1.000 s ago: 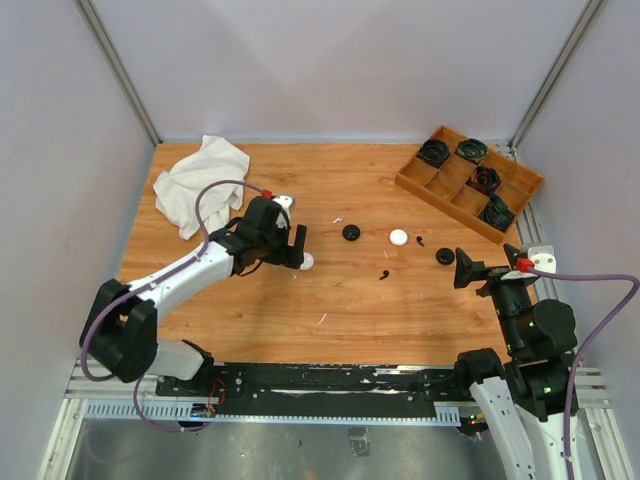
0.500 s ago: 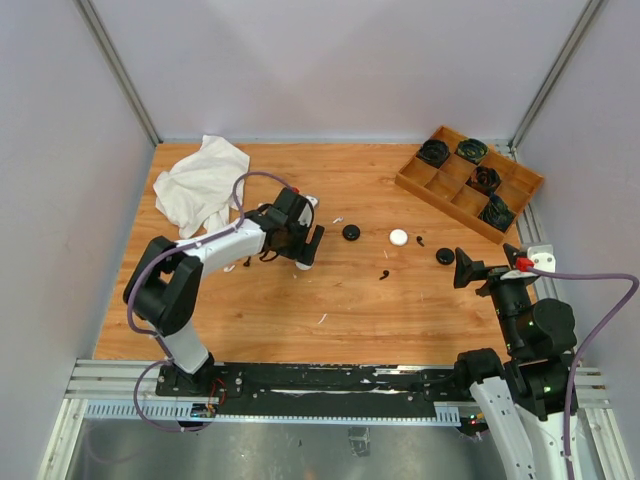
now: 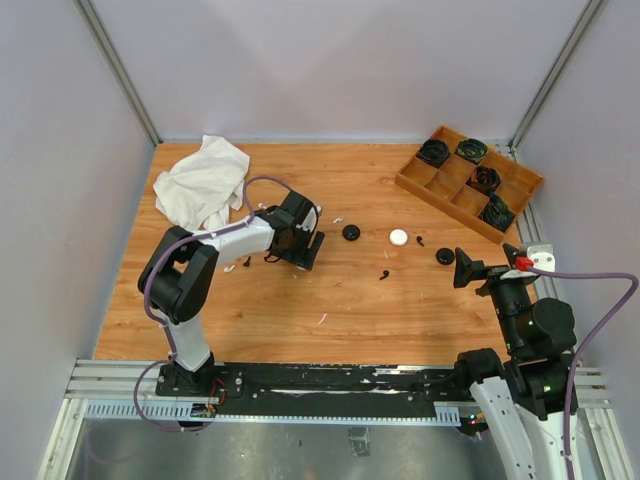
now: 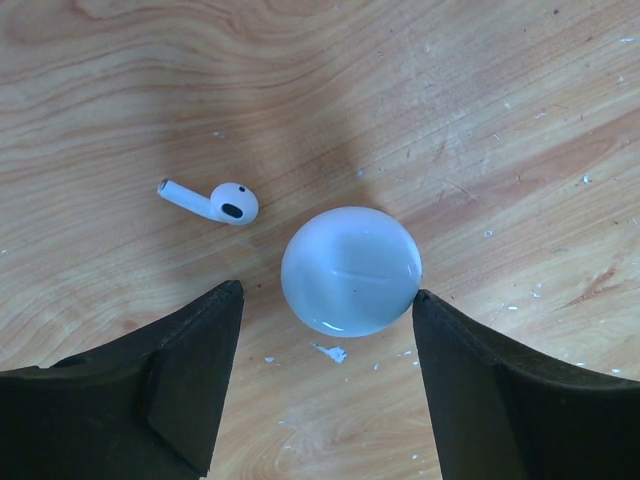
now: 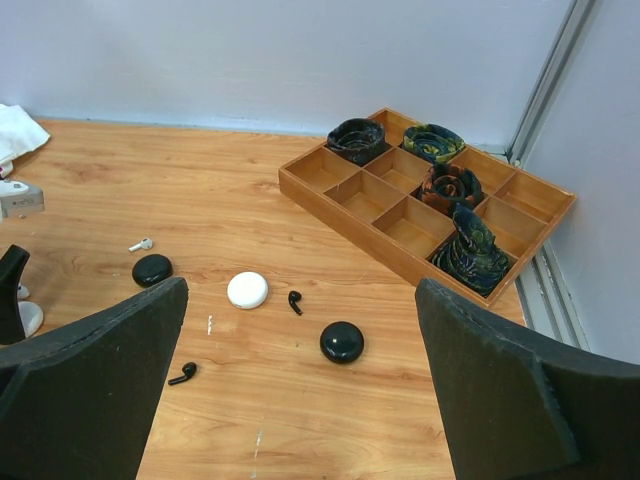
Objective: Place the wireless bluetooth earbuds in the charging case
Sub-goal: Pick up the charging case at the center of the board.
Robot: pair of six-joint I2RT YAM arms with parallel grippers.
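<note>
My left gripper (image 3: 304,249) is open and points down at the table. In the left wrist view (image 4: 325,300) a round white case (image 4: 350,270) lies closed between its fingertips, untouched, with a white earbud (image 4: 215,200) just left of it. My right gripper (image 3: 463,268) is open and empty, held above the table's right side (image 5: 302,330). Before it lie a black case (image 5: 342,341), a black earbud (image 5: 295,301), a second white case (image 5: 247,290), another black earbud (image 5: 182,373), another black case (image 5: 152,270) and a white earbud (image 5: 140,244).
A wooden compartment tray (image 3: 430,185) with dark rolled items stands at the back right. A crumpled white cloth (image 3: 200,180) lies at the back left. Grey walls close in the table on three sides.
My left arm has moved down, bringing its open gripper over the white case. The right arm has not moved.
</note>
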